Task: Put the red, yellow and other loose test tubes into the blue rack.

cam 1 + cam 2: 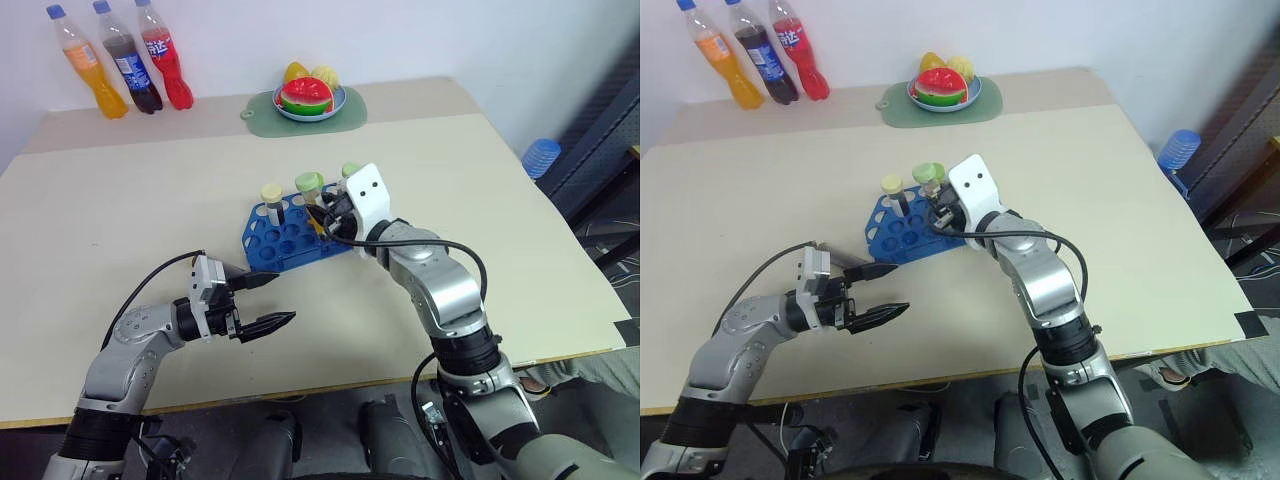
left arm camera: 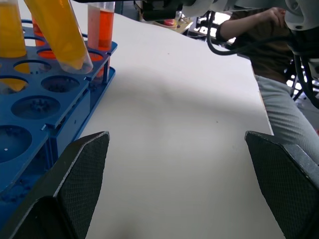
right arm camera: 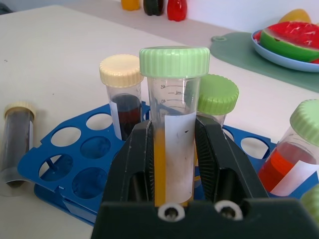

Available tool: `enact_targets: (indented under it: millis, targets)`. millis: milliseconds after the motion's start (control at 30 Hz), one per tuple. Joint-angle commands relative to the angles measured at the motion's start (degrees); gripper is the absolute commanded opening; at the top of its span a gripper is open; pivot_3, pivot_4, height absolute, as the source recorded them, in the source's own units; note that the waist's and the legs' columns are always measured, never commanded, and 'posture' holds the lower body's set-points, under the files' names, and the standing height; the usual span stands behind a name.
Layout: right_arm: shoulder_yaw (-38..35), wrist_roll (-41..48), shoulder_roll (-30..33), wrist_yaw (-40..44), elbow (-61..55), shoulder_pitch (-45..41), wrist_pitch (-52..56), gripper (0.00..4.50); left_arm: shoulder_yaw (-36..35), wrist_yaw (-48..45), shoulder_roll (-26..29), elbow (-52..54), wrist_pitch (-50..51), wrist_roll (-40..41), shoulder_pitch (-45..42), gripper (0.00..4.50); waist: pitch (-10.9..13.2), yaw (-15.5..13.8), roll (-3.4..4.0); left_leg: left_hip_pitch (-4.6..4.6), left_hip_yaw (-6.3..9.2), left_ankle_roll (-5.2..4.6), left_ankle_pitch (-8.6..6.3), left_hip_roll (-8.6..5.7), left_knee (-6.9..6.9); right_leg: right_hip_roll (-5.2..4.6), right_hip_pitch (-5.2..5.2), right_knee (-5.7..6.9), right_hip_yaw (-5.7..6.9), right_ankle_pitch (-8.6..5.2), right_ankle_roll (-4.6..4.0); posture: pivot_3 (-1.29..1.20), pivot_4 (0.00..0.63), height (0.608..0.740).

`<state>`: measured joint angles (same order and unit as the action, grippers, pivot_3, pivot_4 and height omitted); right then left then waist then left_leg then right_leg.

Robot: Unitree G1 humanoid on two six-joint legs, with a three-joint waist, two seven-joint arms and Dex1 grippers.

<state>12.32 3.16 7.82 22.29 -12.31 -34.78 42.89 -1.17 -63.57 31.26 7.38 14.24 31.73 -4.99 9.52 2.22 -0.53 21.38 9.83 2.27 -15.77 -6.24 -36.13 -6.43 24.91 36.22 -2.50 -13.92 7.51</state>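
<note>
The right gripper [image 3: 174, 164] is clamped on a green-capped tube of yellow liquid [image 3: 173, 124], holding it upright over the blue rack [image 1: 285, 235] near the middle of the table [image 1: 500, 220]. Standing in the rack are a cream-capped tube of dark liquid [image 3: 122, 94], another green-capped tube [image 3: 217, 97] just behind the held one, and a tube of red liquid [image 3: 289, 154] at the rack's far end. One more cream-capped dark tube [image 3: 16, 142] lies on the table beside the rack. The left gripper [image 1: 262, 303] hovers just in front of the rack with its fingers spread wide, holding nothing.
</note>
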Motion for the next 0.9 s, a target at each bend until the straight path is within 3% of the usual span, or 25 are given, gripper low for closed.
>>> enact_targets:
  millis: [33, 300, 767, 900]
  targets:
    - [0.00, 0.29, -0.38, -0.86, -3.18, 1.01, -1.46, 0.92, -0.63, -0.47, 0.21, 1.13, -0.77, 0.29, -0.51, 4.50, 0.00, -0.01, 0.00, 0.00, 0.00, 0.00, 0.00, 0.00, 0.00, 0.00, 0.00, 0.00, 0.00, 0.00, 0.00, 0.00, 0.150, 0.740]
    - [-2.93, 1.60, -1.74, -3.50, -3.73, 4.52, -6.91, 0.92, -0.67, -0.78, 0.28, 0.45, -0.71, 0.23, -1.12, 4.50, 0.00, -0.14, 0.00, 0.01, 0.00, 0.00, 0.00, 0.00, 0.00, 0.00, 0.00, -0.01, 0.00, 0.00, 0.00, 0.00, 0.150, 0.740]
    - [-0.56, -1.59, -1.09, -5.33, -0.12, 11.19, -19.75, 0.92, -0.95, -0.86, 0.30, -0.32, -0.56, 0.26, -1.94, 4.50, 0.00, -0.27, 0.00, 0.00, -0.02, 0.04, 0.02, -0.01, -0.01, 0.00, -0.01, -0.01, 0.00, 0.00, 0.00, 0.00, 0.150, 0.740]
    - [-0.38, -2.67, -0.70, -5.44, 0.66, 11.33, -22.18, 2.61, -0.99, -0.88, 0.28, -0.42, -0.45, 0.37, -2.10, 4.50, 0.00, -0.24, 0.00, 0.00, -0.02, 0.04, 0.02, -0.01, -0.01, 0.00, -0.01, -0.01, 0.00, 0.00, 0.00, 0.00, 0.150, 0.740]
